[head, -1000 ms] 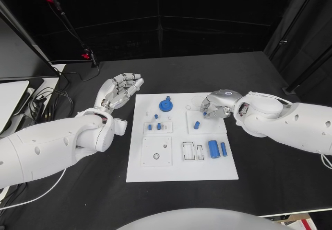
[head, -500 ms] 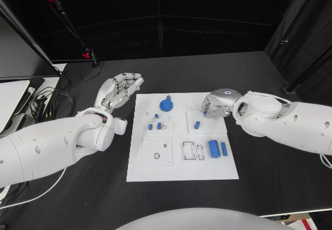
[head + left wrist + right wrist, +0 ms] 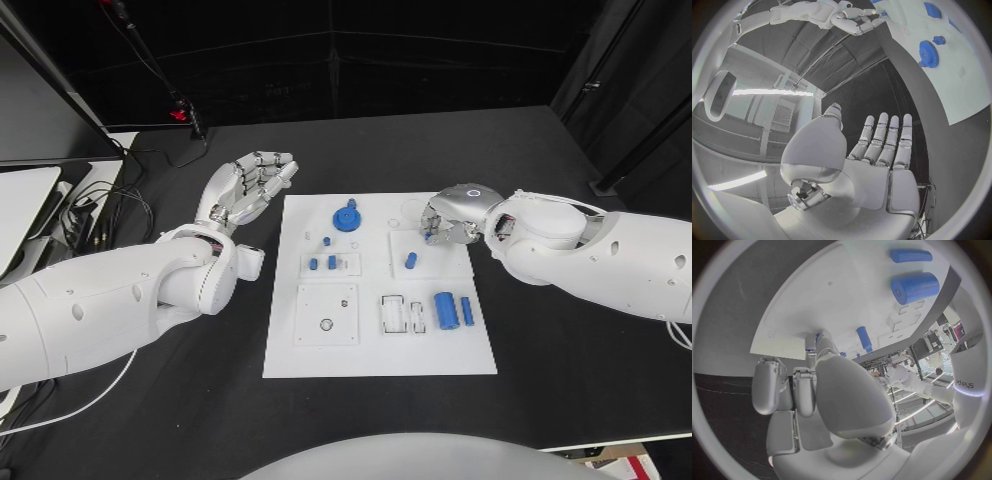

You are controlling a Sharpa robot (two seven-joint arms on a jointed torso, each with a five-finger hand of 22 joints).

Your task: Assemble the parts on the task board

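Note:
The white task board (image 3: 378, 345) lies mid-table. On it are a blue gear (image 3: 346, 217), two small blue pegs (image 3: 322, 263), a blue pin (image 3: 410, 261), a thick blue cylinder (image 3: 446, 310) and a thin one (image 3: 466, 310). My right hand (image 3: 450, 215) hovers over the board's far right part with its fingers curled down. A small blue part (image 3: 430, 237) shows between its fingertips, and they seem to pinch it. My left hand (image 3: 248, 188) is flat with its fingers apart and holds nothing, off the board's far left corner. The left wrist view has that hand (image 3: 873, 150), the gear (image 3: 929, 52) and the right hand (image 3: 857, 22).
Black table (image 3: 577, 340) surrounds the board. Cables (image 3: 108, 205) and a pale surface (image 3: 26, 205) lie at the far left. A stand with a red light (image 3: 176, 115) is at the back left. The right wrist view looks along the board past both cylinders (image 3: 915, 287) and the pin (image 3: 864, 339).
The right hand has edged slightly farther over the board's far right part. The left hand has stayed where it was.

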